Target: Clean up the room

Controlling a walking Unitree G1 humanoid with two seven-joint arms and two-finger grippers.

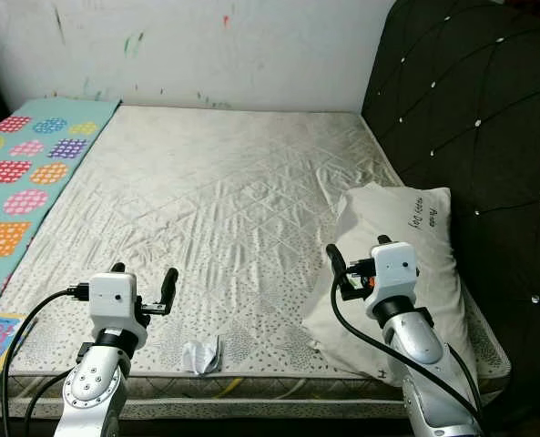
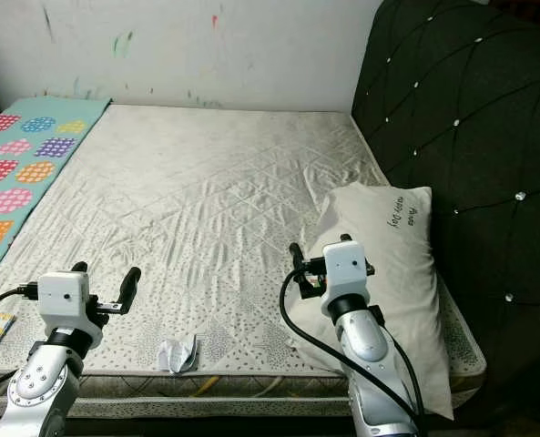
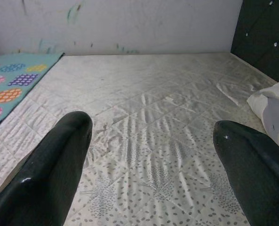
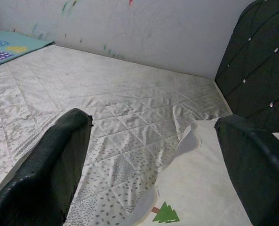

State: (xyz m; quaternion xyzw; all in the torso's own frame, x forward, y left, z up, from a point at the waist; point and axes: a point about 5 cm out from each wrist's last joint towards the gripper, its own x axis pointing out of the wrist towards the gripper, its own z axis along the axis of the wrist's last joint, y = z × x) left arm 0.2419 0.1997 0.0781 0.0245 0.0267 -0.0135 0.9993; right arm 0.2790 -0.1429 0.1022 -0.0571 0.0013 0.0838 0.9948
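My left tool point(image 1: 144, 289) and right tool point(image 1: 342, 269) hover wide open above the bed point(image 1: 215, 200), the right one beside the pillow point(image 1: 415, 246).

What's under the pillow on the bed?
The pillow lies on the quilted mattress, next to the dark headboard. The mattress shows all around it, but whatever sits right beneath it is covered.
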